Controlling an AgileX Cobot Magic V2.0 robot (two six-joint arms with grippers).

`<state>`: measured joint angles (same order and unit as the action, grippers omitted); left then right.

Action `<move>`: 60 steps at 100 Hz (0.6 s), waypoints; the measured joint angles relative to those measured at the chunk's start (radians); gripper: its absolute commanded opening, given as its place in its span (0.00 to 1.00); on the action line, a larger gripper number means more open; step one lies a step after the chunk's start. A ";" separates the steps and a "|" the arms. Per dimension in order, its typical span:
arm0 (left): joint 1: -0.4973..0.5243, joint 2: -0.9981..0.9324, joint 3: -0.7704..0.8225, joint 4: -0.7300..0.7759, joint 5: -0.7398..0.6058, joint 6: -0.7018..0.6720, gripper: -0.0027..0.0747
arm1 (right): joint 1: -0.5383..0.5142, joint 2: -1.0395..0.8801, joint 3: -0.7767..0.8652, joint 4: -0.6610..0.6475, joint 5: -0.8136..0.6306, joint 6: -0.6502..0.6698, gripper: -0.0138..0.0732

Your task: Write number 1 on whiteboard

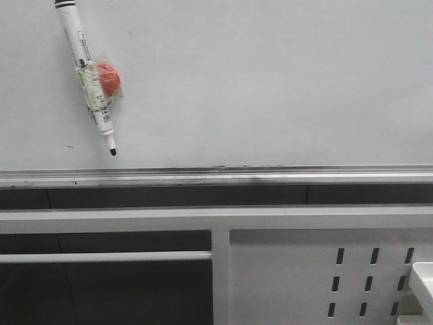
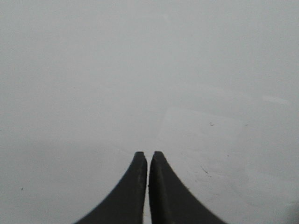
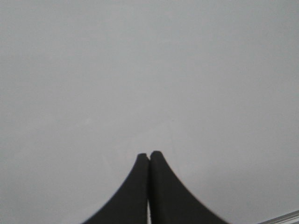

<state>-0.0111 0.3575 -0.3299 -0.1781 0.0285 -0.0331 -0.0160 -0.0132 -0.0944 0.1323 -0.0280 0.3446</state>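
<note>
The whiteboard [image 1: 270, 81] fills the upper front view, pale and glossy, with a silver tray rail [image 1: 216, 175] along its lower edge. A white marker pen [image 1: 86, 71] with a black tip pointing down and a red magnet [image 1: 109, 78] taped to it hangs tilted on the board at upper left. No number 1 stroke shows; only a tiny dark speck [image 1: 70, 146] sits left of the tip. My left gripper [image 2: 148, 154] and right gripper [image 3: 149, 155] are both shut and empty, each facing a plain pale surface. Neither shows in the front view.
Below the rail is a white metal frame with a crossbar [image 1: 105, 256] and a panel with slot holes [image 1: 369, 281]. A white object [image 1: 423, 284] sits at the lower right edge. A silver edge [image 3: 282, 218] shows in the right wrist view's corner.
</note>
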 measured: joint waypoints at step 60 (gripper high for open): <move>-0.222 0.152 0.002 0.004 -0.044 0.000 0.46 | 0.010 0.519 -0.332 0.177 0.552 -0.254 0.07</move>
<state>-0.2332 0.5097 -0.3281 -0.1744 -0.0157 -0.0331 -0.0058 0.5058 -0.4268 0.3095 0.5244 0.0906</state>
